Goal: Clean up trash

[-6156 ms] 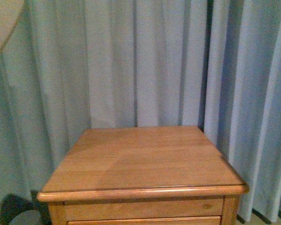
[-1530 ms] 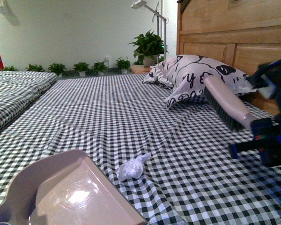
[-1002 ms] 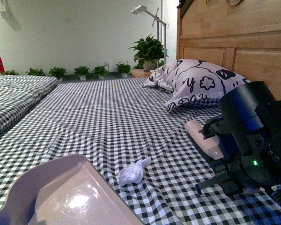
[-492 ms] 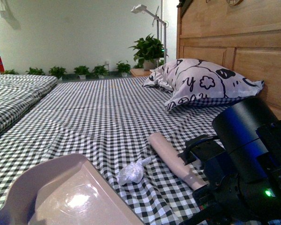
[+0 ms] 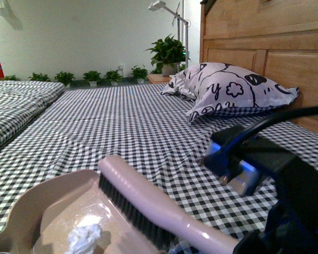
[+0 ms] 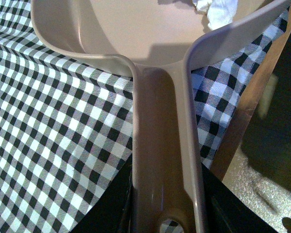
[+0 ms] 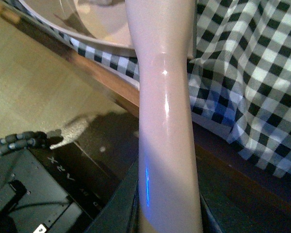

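Note:
The trash, a small white crumpled wad [image 5: 85, 237], lies inside the beige dustpan [image 5: 47, 211] at the near left of the checked bed; it also shows in the left wrist view [image 6: 218, 10]. My left gripper [image 6: 167, 208] is shut on the dustpan's handle [image 6: 160, 145]. The pink brush [image 5: 148, 203] lies across the pan's open edge, bristles towards the trash. My right gripper [image 7: 167, 213] is shut on the brush handle [image 7: 165, 121]. The right arm [image 5: 265, 164] fills the near right of the front view.
A black-and-white patterned pillow [image 5: 228, 90] rests against the wooden headboard [image 5: 254, 32] at the far right. Potted plants [image 5: 167, 53] and a lamp stand beyond the bed. The bed's wooden edge [image 7: 111, 92], the floor [image 7: 29, 87] and the robot's black base [image 7: 34, 194] are below the pan.
The brush swept from the right across the bed to the dustpan. The trash moved from the sheet into the pan. Long before, the camera faced a nightstand and curtain.

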You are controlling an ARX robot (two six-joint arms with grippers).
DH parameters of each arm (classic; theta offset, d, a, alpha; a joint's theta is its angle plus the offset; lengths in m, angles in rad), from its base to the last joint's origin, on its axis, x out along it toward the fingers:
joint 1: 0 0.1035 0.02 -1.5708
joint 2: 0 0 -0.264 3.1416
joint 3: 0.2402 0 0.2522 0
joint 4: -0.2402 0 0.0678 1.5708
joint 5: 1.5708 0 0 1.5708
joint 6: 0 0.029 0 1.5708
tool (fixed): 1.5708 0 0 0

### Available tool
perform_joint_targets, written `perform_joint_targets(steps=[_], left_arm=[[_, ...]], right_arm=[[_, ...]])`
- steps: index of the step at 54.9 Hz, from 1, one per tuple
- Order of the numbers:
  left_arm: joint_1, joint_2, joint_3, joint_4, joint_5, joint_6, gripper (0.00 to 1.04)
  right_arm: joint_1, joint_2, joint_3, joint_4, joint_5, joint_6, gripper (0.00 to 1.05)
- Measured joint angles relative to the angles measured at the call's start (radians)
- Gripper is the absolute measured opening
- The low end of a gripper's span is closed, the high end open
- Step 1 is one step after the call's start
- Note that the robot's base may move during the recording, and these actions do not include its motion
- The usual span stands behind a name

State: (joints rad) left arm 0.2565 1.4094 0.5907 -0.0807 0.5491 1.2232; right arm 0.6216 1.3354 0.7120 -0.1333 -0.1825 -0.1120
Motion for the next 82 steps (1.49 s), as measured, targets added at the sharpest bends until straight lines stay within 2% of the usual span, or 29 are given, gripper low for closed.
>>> perform_joint_targets(steps=[9,22,25,29,36,48,55,63,82], left_arm=[[0.000,0.000,0.000,0.000,0.000,0.000,0.28],[0.000,0.000,-0.002,0.009,-0.001,-0.010,0.28],[0.000,-0.001,-0.026,0.096,-0.004,-0.047,0.28],[-0.005,-0.001,-0.050,0.255,-0.035,-0.183,0.28],[-0.001,-0.001,-0.043,0.378,-0.106,-0.381,0.28],[0.045,-0.011,-0.013,0.440,-0.254,-0.726,0.28],[0.067,-0.081,-0.013,0.441,-0.310,-0.829,0.28],[0.080,-0.198,-0.028,0.422,-0.325,-0.889,0.28],[0.087,-0.635,-0.117,0.200,-0.285,-0.940,0.28]], right_arm=[[-0.091,-0.008,0.001,0.054,0.007,0.010,0.20],[-0.293,0.055,0.002,0.263,0.006,0.045,0.20],[-0.346,0.076,0.000,0.320,-0.002,0.063,0.20],[-0.401,0.089,-0.007,0.375,-0.006,0.072,0.20],[-0.467,0.093,-0.026,0.412,-0.026,0.074,0.20],[-0.498,0.014,-0.039,0.344,-0.119,0.103,0.20],[-0.498,-0.119,-0.039,0.282,-0.182,0.150,0.20],[-0.480,-0.267,-0.049,0.224,-0.206,0.203,0.20],[-0.492,-0.583,-0.106,0.103,-0.257,0.348,0.20]])
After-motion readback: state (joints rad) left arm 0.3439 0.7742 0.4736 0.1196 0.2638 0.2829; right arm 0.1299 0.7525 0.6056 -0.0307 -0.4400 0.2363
